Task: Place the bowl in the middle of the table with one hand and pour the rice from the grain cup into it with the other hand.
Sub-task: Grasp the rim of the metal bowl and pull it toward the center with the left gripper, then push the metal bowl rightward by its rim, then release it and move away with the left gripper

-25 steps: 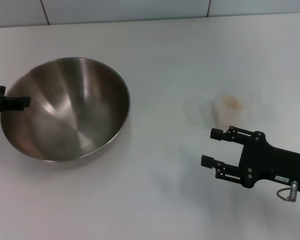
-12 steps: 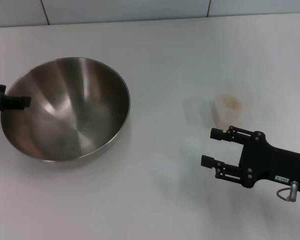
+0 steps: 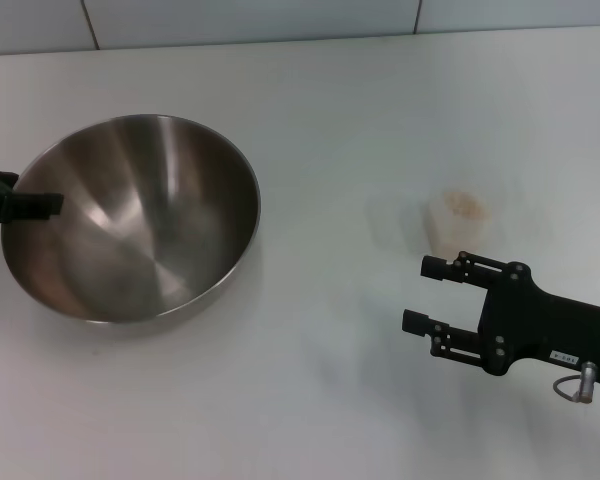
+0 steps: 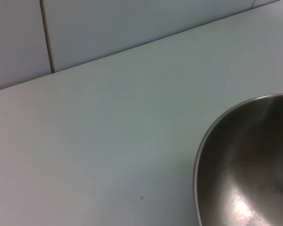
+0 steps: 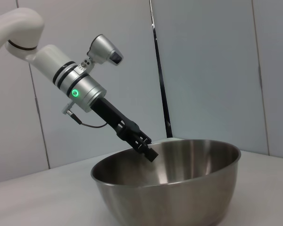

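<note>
At left of the tabletop, left claw clamped on the steel bowl rim. Right claw spread wide beside the grain cup of rice. Could nudge that near-invisible cup over, spilling grains.

My head camera looks forward and down over the worktop. My left wrist camera sits close beside the bowl rim, facing the wall. My right wrist camera looks low across, sharing that bowl with both
</note>
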Controlling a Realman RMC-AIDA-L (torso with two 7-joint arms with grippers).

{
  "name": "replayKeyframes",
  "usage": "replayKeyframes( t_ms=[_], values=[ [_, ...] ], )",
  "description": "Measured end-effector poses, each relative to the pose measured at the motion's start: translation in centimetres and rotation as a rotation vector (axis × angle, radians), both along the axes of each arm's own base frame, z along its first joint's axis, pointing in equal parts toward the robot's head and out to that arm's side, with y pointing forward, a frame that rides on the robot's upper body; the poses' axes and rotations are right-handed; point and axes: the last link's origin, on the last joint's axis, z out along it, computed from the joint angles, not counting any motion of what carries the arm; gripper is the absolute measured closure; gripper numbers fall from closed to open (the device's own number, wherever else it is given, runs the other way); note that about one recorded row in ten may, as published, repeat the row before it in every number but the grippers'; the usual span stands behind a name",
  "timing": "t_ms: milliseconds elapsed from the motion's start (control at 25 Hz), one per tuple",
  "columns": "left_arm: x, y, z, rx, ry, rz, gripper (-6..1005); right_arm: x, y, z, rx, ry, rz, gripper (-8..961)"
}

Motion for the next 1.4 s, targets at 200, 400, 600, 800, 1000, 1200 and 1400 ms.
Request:
replayKeyframes(
  t_ms=[200, 400, 600, 800, 1000, 1200, 1400],
  values=[
    [0.0, 0.1, 0.0, 0.001, -0.002, 0.009, 242, 0.0, 0.0, 0.0, 0.000, 0.000, 0.000, 284],
    [0.1, 0.2, 0.0, -0.006, 0.011, 0.021, 515, 0.0, 0.0, 0.0, 0.000, 0.000, 0.000, 285],
    [0.4, 0.3, -0.1, -0.013, 0.006, 0.019, 639, 0.0, 0.0, 0.0, 0.000, 0.000, 0.000, 285],
    [0.8, 0.7, -0.5, -0.037, -0.011, 0.041, 787, 0.0, 0.0, -0.1, -0.002, 0.002, -0.001, 286],
    [1.1, 1.0, -0.8, -0.052, -0.014, 0.049, 908, 0.0, -0.1, -0.1, 0.000, 0.002, 0.001, 286],
    [1.5, 1.2, -0.8, -0.057, -0.029, 0.047, 944, -0.1, -0.1, -0.1, 0.001, 0.003, 0.003, 287],
    [2.2, 1.5, -0.2, -0.052, -0.060, 0.044, 952, -0.1, -0.1, -0.1, 0.002, 0.003, 0.003, 287]
  ],
)
